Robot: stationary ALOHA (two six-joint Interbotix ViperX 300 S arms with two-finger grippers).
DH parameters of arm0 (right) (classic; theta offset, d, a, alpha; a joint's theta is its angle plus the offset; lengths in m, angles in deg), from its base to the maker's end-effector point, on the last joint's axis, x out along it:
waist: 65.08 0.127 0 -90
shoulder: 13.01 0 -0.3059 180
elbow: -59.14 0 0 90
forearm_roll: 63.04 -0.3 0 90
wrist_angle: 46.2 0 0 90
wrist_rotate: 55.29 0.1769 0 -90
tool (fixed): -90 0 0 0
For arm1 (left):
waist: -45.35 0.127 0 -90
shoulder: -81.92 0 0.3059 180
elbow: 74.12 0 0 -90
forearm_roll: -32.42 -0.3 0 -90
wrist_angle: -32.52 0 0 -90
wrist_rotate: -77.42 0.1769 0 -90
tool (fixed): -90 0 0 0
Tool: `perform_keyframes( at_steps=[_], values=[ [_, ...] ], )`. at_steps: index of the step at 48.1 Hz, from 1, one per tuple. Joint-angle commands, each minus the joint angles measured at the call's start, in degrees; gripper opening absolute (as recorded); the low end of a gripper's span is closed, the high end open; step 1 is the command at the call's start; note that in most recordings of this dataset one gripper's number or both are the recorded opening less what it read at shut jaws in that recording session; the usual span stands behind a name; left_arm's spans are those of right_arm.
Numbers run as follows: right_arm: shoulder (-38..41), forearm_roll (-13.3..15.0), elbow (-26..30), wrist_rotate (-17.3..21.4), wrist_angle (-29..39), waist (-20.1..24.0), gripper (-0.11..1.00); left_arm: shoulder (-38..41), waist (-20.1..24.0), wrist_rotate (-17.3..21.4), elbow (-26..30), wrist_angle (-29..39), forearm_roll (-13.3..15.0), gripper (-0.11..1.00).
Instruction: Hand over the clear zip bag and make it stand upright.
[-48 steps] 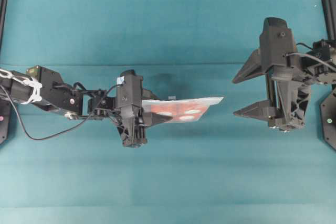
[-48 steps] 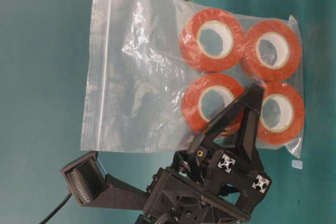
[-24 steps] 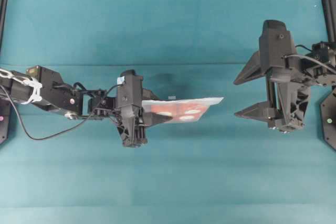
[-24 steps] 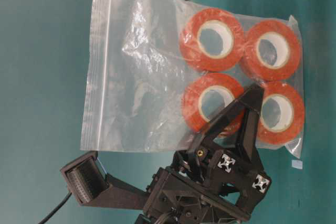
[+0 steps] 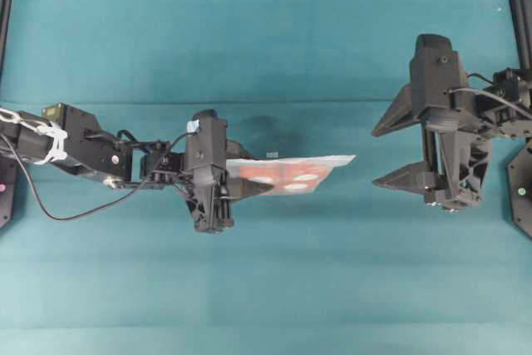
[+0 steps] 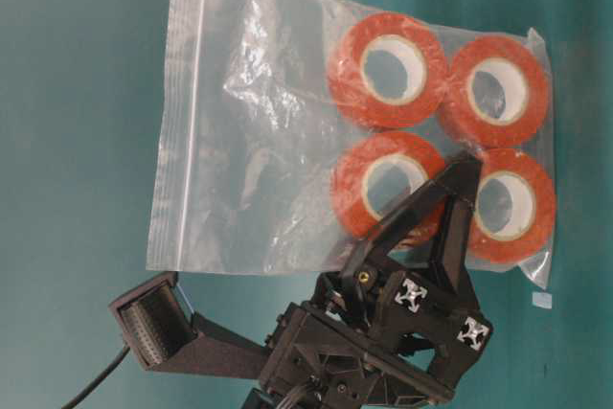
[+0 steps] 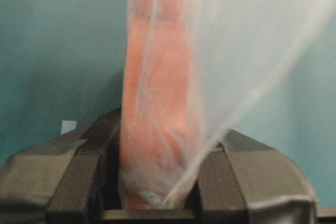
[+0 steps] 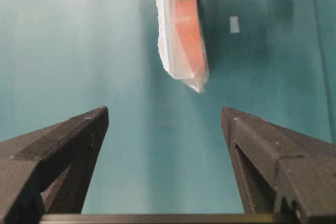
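The clear zip bag (image 5: 291, 174) hangs in the air over the table's middle, edge-on from above, with its zip strip end pointing up. Several orange tape rolls (image 6: 388, 59) show through it at the other end. My left gripper (image 5: 247, 180) is shut on that tape-roll end; in the left wrist view the bag (image 7: 157, 103) rises from between the left gripper's (image 7: 157, 156) fingers. My right gripper (image 5: 374, 155) stands wide open a short way right of the bag's free end. In its wrist view the bag (image 8: 178, 30) hangs ahead of the right gripper (image 8: 165, 116), outside the jaws.
A teal cloth (image 5: 266, 39) covers the table. A small white scrap (image 5: 272, 155) lies on it just behind the bag. Black frame posts (image 5: 520, 6) stand at the far left and right edges.
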Motion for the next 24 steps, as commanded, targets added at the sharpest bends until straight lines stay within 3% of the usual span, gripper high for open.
perform_keyframes(
  at_steps=[1,24],
  values=[
    [-0.53,-0.18,0.62,0.26,-0.44,0.26,0.90,-0.44,0.09,0.09,0.35,-0.18,-0.09,0.24],
    [-0.62,-0.18,0.44,0.26,-1.67,1.32,0.90,-0.26,0.09,0.62,0.35,-0.18,-0.09,0.24]
  ],
)
